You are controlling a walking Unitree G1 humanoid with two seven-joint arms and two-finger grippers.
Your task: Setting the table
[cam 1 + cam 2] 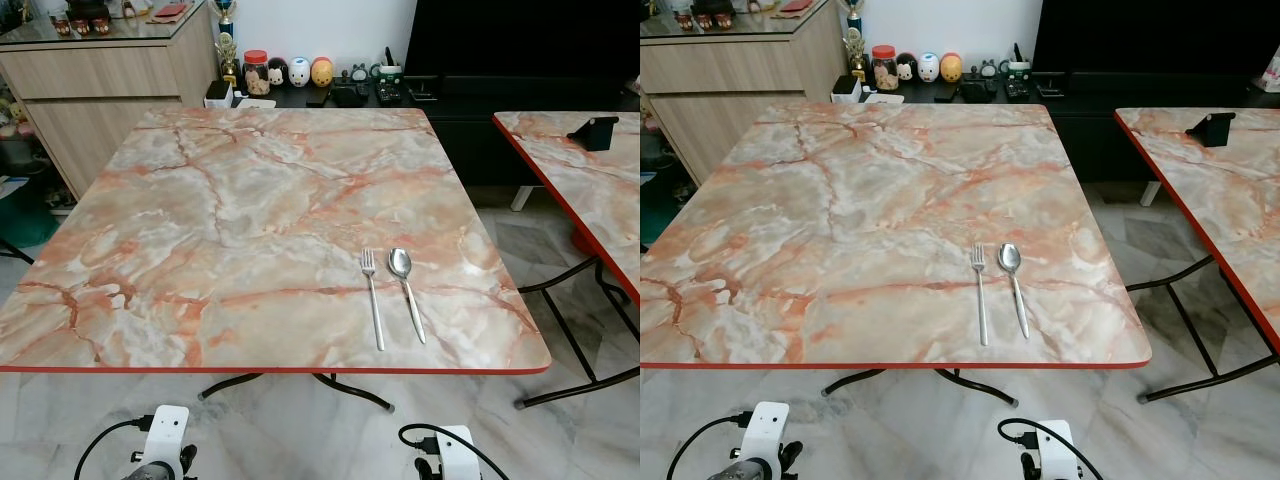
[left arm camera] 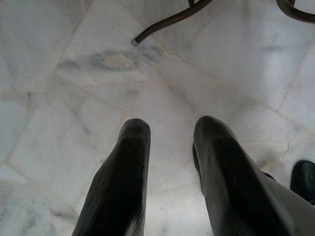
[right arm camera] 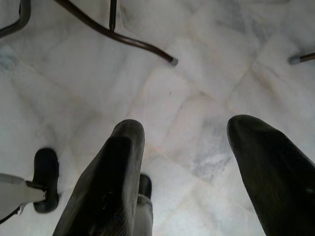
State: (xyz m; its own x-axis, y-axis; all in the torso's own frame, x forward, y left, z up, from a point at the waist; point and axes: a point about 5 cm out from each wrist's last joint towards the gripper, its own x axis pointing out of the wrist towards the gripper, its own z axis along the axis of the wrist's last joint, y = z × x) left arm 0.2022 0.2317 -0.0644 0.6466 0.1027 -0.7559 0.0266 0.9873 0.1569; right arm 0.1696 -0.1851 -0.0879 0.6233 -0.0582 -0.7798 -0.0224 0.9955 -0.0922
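Observation:
A silver fork (image 1: 372, 296) and a silver spoon (image 1: 405, 288) lie side by side on the marble-patterned table (image 1: 230, 220), near its front right corner, handles toward me. Both arms hang low below the table's front edge. My left gripper (image 2: 172, 130) points down at the pale floor, fingers apart with nothing between them. My right gripper (image 3: 187, 130) also hangs over the floor, open wide and holding nothing.
A second marble table (image 1: 580, 170) with a black stand (image 1: 595, 132) stands at the right. Behind are a wooden cabinet (image 1: 90, 90) and a low dark shelf with jars and figurines (image 1: 290, 72). Black table legs (image 1: 300, 385) cross the floor below.

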